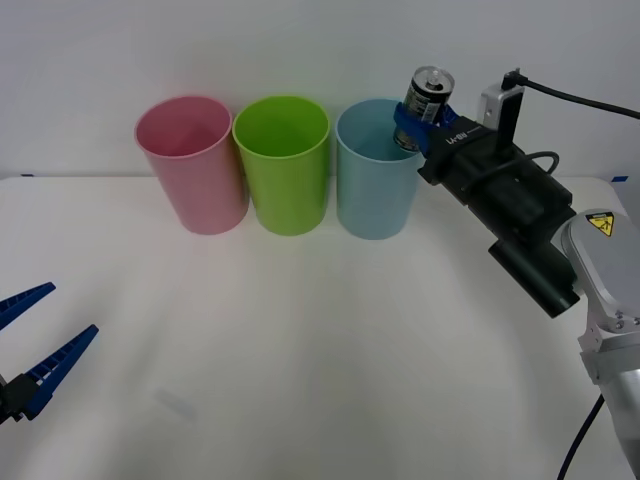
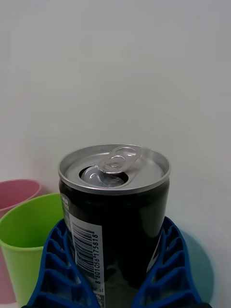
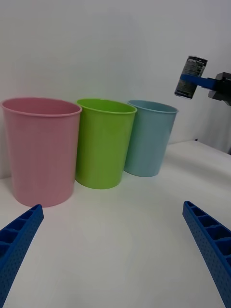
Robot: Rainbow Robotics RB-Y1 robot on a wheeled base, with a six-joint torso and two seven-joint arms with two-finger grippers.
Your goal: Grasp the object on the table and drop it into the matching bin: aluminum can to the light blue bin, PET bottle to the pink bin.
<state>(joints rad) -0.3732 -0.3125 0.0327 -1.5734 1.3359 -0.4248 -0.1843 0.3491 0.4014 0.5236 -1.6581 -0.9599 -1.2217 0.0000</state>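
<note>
My right gripper point(image 1: 413, 122) is shut on the aluminum can point(image 1: 427, 95), a small dark can with a silver top and pull-tab, held upright in the air just above the right rim of the light blue bin point(image 1: 372, 180). Up close, the can point(image 2: 113, 211) stands between the blue ribbed fingers point(image 2: 62, 269). From the left wrist the can point(image 3: 189, 77) hangs to the right of and above the light blue bin point(image 3: 148, 137). The pink bin point(image 1: 192, 165) stands at the left end of the row. My left gripper point(image 1: 30, 345) is held open in the air at the table's left edge.
A lime green bin point(image 1: 284, 165) stands between the pink and light blue ones, all three close together near the far edge of the white table point(image 1: 300, 360). A pale wall rises right behind them. The right arm's black body stretches over the table's right side.
</note>
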